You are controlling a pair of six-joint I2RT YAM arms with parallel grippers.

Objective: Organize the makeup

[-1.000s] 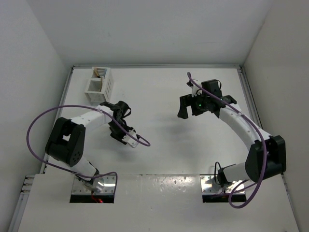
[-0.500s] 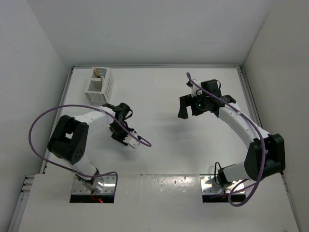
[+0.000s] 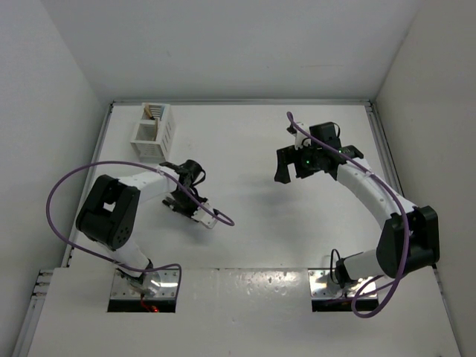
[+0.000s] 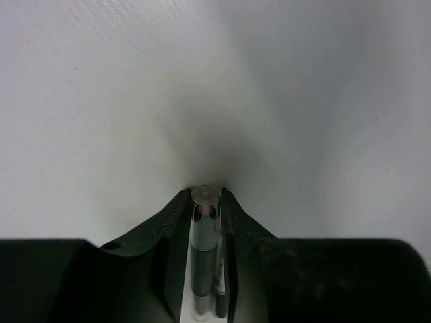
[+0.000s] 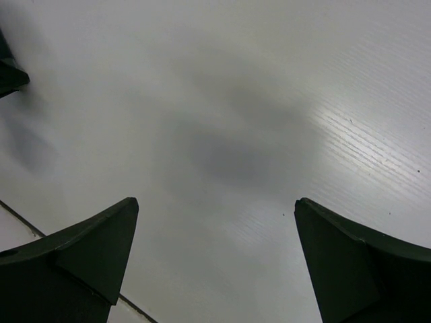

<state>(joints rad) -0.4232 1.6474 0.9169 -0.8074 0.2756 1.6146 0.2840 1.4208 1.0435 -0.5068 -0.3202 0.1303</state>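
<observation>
In the left wrist view a grey makeup stick (image 4: 204, 249) with a clear cap lies between the black fingers (image 4: 172, 229) of my left gripper (image 4: 205, 202), which press on both its sides. A thinner dark stick (image 4: 220, 286) lies right beside it in the same grip. From above, the left gripper (image 3: 184, 199) hangs low over the table, left of centre. My right gripper (image 3: 297, 165) hovers over bare table at the right. Its fingers (image 5: 87, 249) stand wide apart around nothing in the right wrist view. Tan sticks (image 3: 151, 111) poke out of the white slotted box (image 3: 156, 134).
The white box stands near the back left corner, close to the left wall. A purple cable (image 3: 216, 220) loops beside the left gripper. White walls enclose the table on three sides. A dark corner (image 5: 10, 70) shows at the right wrist view's left edge.
The left gripper's jaws have drawn in on the stick. The left arm's elbow has shifted slightly right. The right arm has not moved.
</observation>
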